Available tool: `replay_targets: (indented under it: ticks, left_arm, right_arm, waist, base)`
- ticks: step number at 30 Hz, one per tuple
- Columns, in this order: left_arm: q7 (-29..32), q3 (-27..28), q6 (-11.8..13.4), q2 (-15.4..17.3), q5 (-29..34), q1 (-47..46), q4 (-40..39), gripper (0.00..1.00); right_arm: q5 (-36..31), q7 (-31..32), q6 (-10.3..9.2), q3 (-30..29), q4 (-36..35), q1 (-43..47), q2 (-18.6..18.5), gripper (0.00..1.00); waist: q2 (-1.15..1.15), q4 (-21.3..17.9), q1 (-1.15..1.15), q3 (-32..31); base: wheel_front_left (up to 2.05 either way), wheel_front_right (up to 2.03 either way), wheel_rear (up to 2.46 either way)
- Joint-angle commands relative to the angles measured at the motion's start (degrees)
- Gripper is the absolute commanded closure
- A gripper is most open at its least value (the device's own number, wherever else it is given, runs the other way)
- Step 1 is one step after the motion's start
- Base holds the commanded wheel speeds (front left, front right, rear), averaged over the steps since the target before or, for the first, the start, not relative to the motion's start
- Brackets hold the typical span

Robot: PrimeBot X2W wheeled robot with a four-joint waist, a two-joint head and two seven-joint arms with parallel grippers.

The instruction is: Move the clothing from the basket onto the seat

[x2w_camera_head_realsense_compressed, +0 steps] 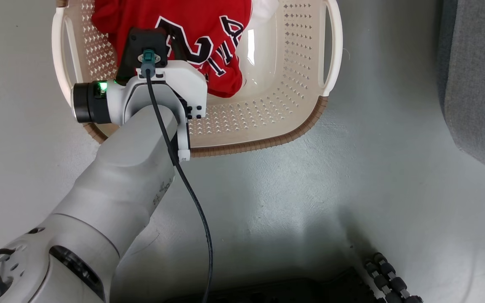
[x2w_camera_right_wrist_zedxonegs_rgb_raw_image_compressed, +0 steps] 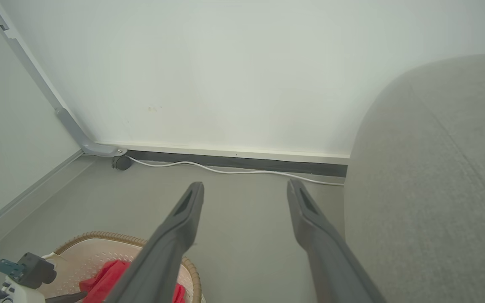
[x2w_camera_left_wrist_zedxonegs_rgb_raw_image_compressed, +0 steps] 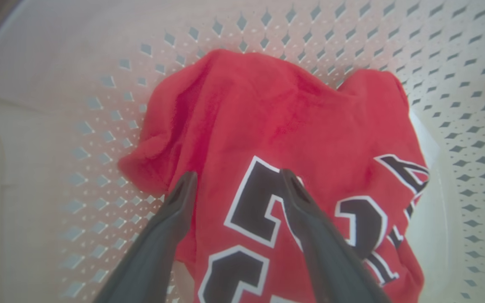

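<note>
**Left gripper (x2w_camera_left_wrist_zedxonegs_rgb_raw_image_compressed: 238,174) poised over jersey (x2w_camera_left_wrist_zedxonegs_rgb_raw_image_compressed: 276,122) in basket (x2w_camera_head_realsense_compressed: 267,122)**

The red jersey, with dark white-edged numbers, lies crumpled inside the cream basket, against its perforated wall. The basket stands on the grey floor (x2w_camera_head_realsense_compressed: 289,202). The left arm reaches down into it. Its two dark fingers are spread apart over the cloth and grip nothing; whether the tips touch the fabric cannot be told. The grey seat (x2w_camera_right_wrist_zedxonegs_rgb_raw_image_compressed: 436,189) is apart from the basket, to the robot's right. The right gripper (x2w_camera_right_wrist_zedxonegs_rgb_raw_image_compressed: 246,184) hangs in the air beside the seat, fingers spread and empty.
</note>
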Motion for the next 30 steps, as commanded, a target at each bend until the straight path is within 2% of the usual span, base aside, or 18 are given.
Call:
replay_targets:
  ticks: [1,11,12,13,14,15,21,30]
  left_arm:
    - [-0.14,-0.22,0.83,0.50,-1.34,0.00,0.27,0.00]
    - [2.80,-5.53,-0.26,0.50,-9.23,-0.90,1.79,0.00]
    - [2.90,-6.06,-0.26,0.50,-9.76,-1.05,1.86,0.07]
    - [2.90,-6.55,-0.23,0.50,-10.26,-1.24,1.93,0.53]
    - [3.03,-7.16,-0.22,0.50,-10.67,-1.42,2.00,0.67]
    - [3.07,-7.71,-0.29,0.50,-11.09,-1.59,1.98,1.00]
    - [1.73,-10.58,-0.48,0.50,-12.16,-3.04,1.62,1.00]
    - [-0.08,-11.97,-1.43,0.50,-13.01,-2.30,0.42,1.00]
  right_arm:
    - [0.25,-0.34,0.19,0.56,-1.61,2.51,-1.00,0.00]
    - [0.35,-0.34,0.19,0.76,-2.15,2.09,-0.75,0.00]
    - [0.37,-0.34,0.19,0.70,-2.17,2.07,-0.74,0.00]
    - [0.36,-0.34,0.19,0.65,-2.17,2.05,-0.75,0.00]
    - [0.34,-0.34,0.19,0.64,-2.14,2.01,-0.73,0.00]
    - [0.36,-0.34,0.19,0.64,-2.06,1.97,-0.70,0.00]
    - [0.39,-0.34,0.19,0.43,-1.34,1.77,-0.36,0.00]
    - [0.31,-0.34,0.19,1.07,0.66,1.69,0.76,0.00]
  waist:
    - [0.00,-0.09,0.00,0.03]
    - [0.00,-0.59,0.00,-0.11]
    - [0.00,-0.60,0.00,-0.12]
    - [0.00,-0.60,0.00,-0.11]
    - [0.00,-0.62,0.00,-0.13]
    - [0.00,-0.64,0.00,-0.16]
    - [0.00,-0.61,0.00,-0.94]
    - [0.00,-0.71,0.00,-4.92]
  base:
    - [0.00,0.00,0.00]
    - [0.00,0.00,0.00]
    - [0.00,0.00,0.00]
    - [0.00,0.00,0.00]
    - [0.00,0.00,0.00]
    - [0.00,0.00,0.00]
    - [0.00,0.00,0.00]
    - [0.00,0.00,0.00]
